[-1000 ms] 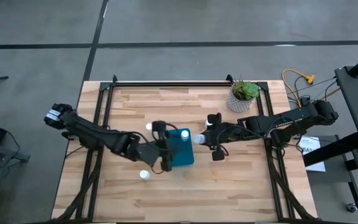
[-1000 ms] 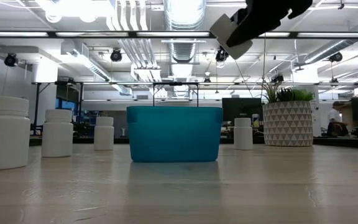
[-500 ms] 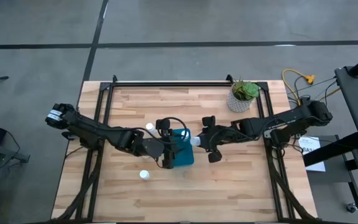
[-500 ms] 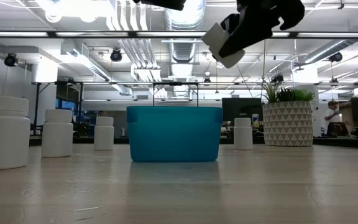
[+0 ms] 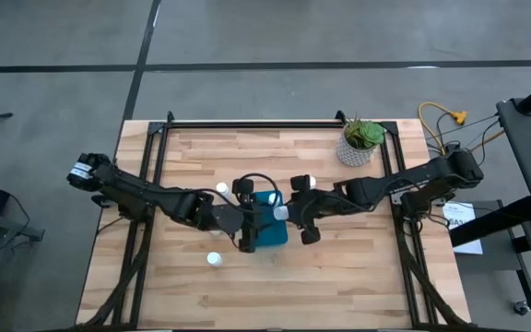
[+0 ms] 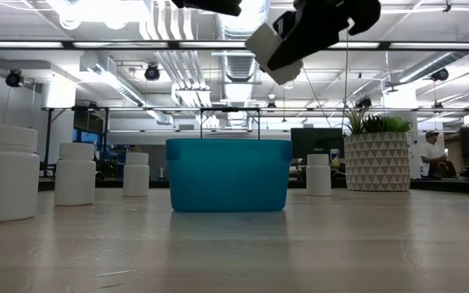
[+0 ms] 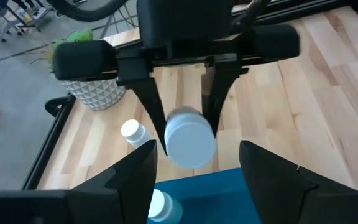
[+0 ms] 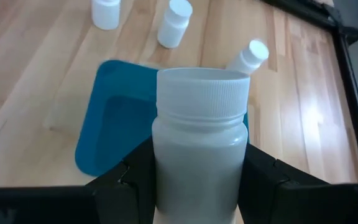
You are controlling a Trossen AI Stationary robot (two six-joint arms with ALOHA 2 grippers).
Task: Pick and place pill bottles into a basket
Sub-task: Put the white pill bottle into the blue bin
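Pill bottle (image 8: 200,143) clamped in my right pincer (image 5: 288,210), mid-frame over the basket (image 5: 270,225) right rim. Left pincer (image 5: 247,214) spread apart, empty, over basket's left side. Other bottles on desk (image 5: 339,267).

The pale wooden plank bench (image 5: 339,267) showed a matt, visibly grained surface. The teal-blue rectangular plastic basket (image 6: 228,174) appeared smooth, with a faint sheen. The small white plastic pill bottle (image 8: 201,158) was matt, its cap finely ribbed round the rim. The right gripper (image 5: 292,211) and left gripper (image 5: 247,219) were of matt black material.
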